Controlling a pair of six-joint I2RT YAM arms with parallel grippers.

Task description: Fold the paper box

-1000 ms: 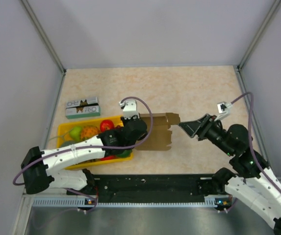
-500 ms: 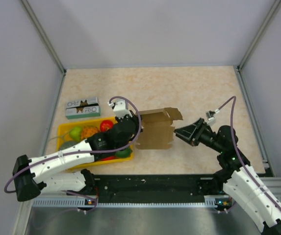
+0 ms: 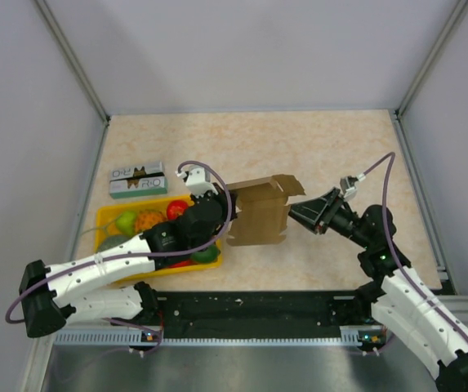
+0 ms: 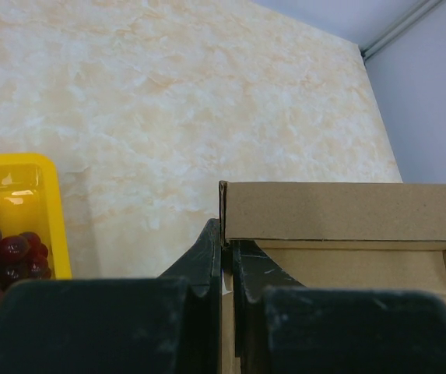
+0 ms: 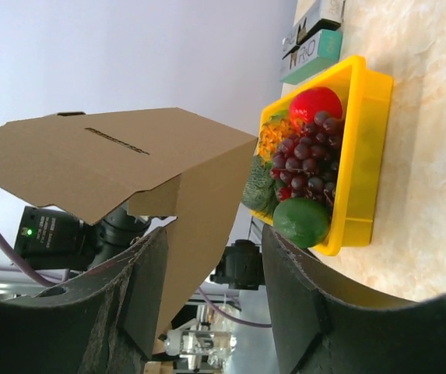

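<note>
Paper box is half-erected near the middle of the table, just right of the yellow tray. Can't tell if its bottom rests on the table. Left hand is pinched tight on the box's left wall edge, and in the wrist view the box runs off the frame. Right hand is at the box's right side with fingers spread, contact unclear. Left arm hides much of the tray's fruit. Green-and-white carton shows roughly "R-O", the rest too small to read.
</note>
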